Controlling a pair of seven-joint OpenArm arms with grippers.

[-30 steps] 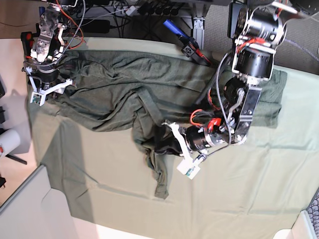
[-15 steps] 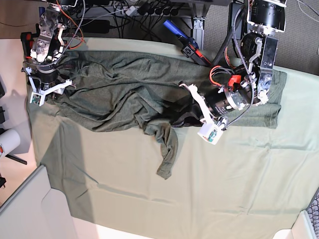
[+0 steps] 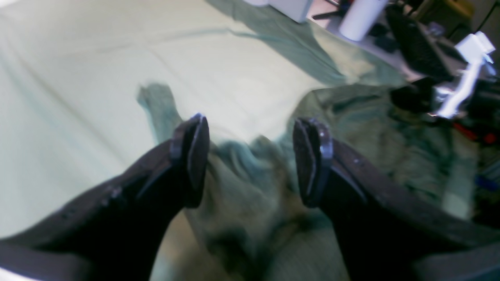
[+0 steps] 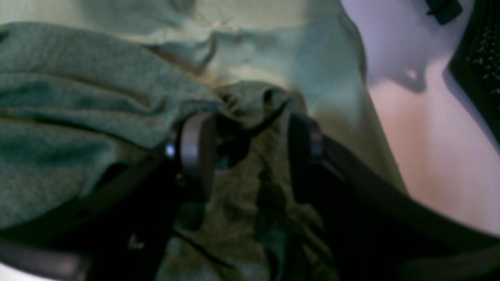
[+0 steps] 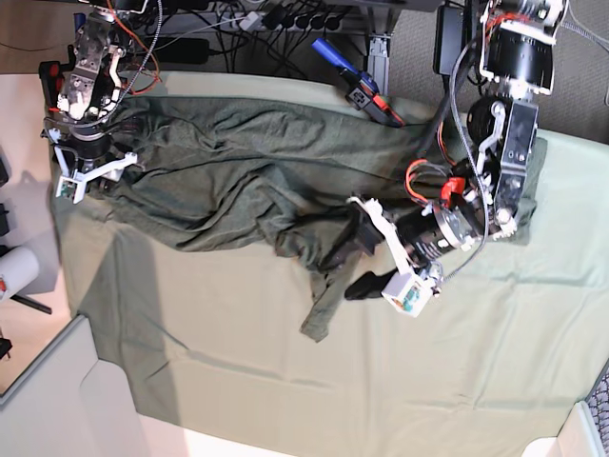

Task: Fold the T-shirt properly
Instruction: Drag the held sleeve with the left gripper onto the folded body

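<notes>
Olive T-shirt (image 5: 247,181) lies rumpled; my left gripper (image 5: 360,259) gapes above its sleeve, my right gripper (image 4: 250,152) spread around bunched fabric.

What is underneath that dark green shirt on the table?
The shirt lies on a paler green cloth that spreads out past it on most sides. The table itself is hidden by that cloth, and anything under the shirt's bunched folds cannot be seen.
</notes>
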